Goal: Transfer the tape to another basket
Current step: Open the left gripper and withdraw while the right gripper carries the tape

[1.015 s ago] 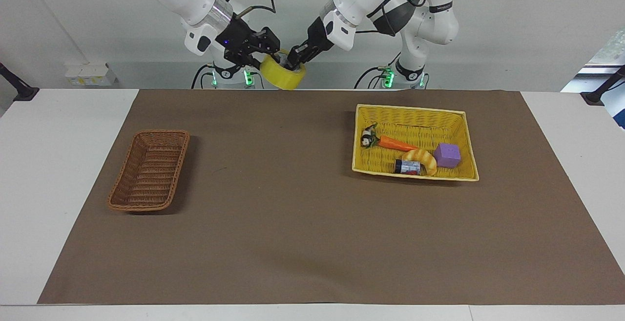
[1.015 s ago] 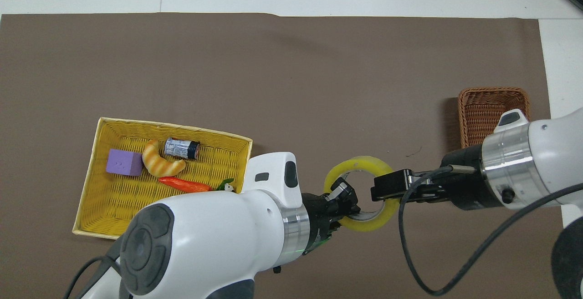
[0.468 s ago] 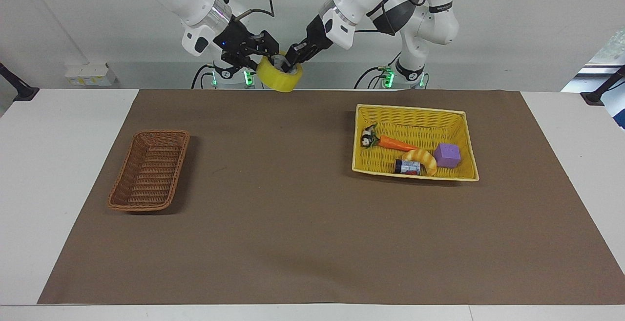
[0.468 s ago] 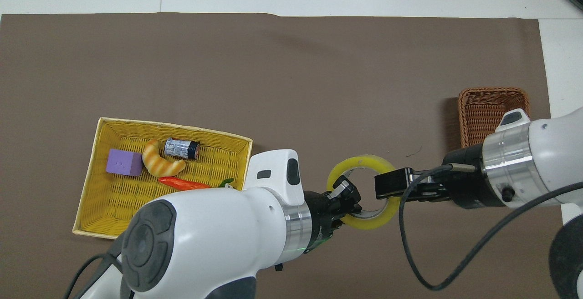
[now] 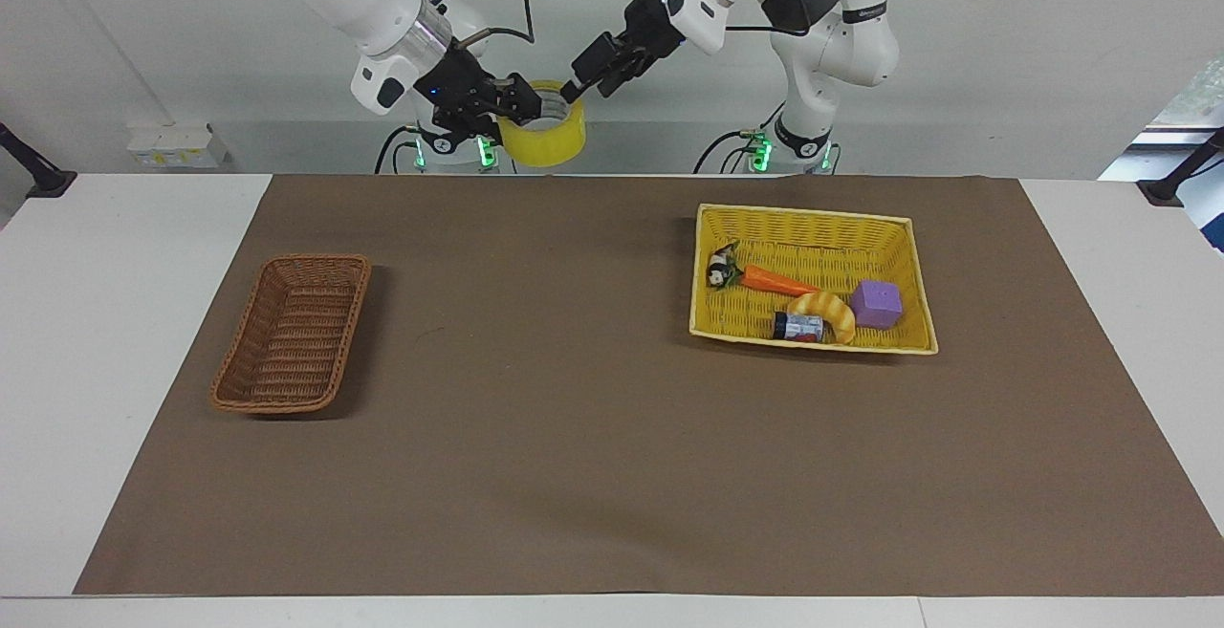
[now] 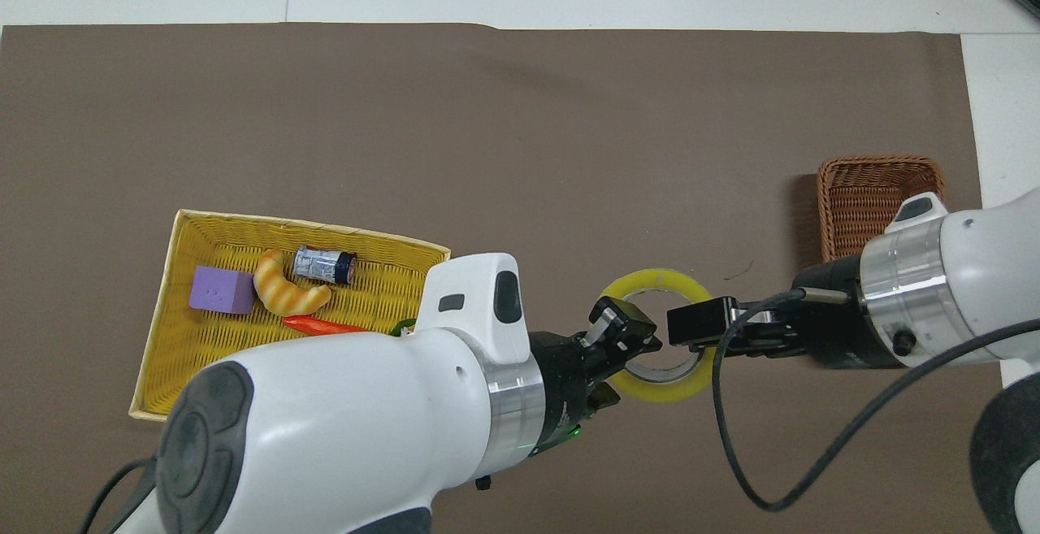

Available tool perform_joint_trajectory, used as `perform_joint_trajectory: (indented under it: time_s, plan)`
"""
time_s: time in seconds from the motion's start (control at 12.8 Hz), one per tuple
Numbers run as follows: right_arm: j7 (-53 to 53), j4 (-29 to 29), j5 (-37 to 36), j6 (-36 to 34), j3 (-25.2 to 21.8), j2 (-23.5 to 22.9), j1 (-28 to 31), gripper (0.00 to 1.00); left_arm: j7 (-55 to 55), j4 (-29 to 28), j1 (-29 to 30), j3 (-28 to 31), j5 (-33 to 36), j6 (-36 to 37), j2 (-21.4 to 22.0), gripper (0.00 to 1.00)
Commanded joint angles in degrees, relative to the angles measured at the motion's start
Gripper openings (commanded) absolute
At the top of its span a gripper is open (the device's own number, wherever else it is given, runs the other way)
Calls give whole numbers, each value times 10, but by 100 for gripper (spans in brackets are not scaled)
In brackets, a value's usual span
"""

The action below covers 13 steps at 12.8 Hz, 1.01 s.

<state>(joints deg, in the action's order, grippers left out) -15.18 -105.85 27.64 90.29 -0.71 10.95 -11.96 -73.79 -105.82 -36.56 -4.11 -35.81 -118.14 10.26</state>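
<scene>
Handover stage, judging by how things sit. The wide roll of translucent yellow packing tape (image 5: pixel 545 138) is up in the air, out of the bright yellow woven basket (image 5: pixel 703 270), over the mat's edge nearest the robots and roughly mid-table between the two baskets.

Right gripper (image 5: pixel 521 112) has the roll: one finger inside the pale core, one on the outer wall, clamped on the wall. The overhead view shows the same, with the right gripper (image 6: pixel 691 327) pinching the ring's side toward the right arm's end.

Left gripper (image 5: pixel 588 74) is just above and beside the roll's rim, clear of it in the facing view; fingers look wide open and holding nothing. From overhead the left gripper (image 6: pixel 630 335) overlaps the ring's hole, but that reads as height, not contact.

Narrow rectangular brown wicker basket (image 5: pixel 293 334) sits at the right arm's end of the brown mat (image 5: pixel 593 475), nothing in it. In the yellow basket lie the purple cube (image 5: pixel 877 303), orange carrot (image 5: pixel 776 280), croissant (image 5: pixel 828 311) and small can (image 5: pixel 798 327).

Done: tape lifted out, now carried by the right arm only.
Left: carry it over the wicker basket, lower, release. Basket is narrow, so the roll likely needs centring before the drop.
</scene>
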Motion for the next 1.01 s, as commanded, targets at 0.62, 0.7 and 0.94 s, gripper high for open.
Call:
perform_joint_trajectory:
  time_s: [0.62,0.7,0.94]
  plan:
    - [296,-52,-154,80,1,-100,234,0,518,16,222,-5,203,264,1,100]
    - [346,-52,-155,94,1,-117,260,0,574,16,238,-5,224,264,0,100]
    - [407,-52,-217,160,2,-152,295,0,666,16,275,-4,301,263,-2,100]
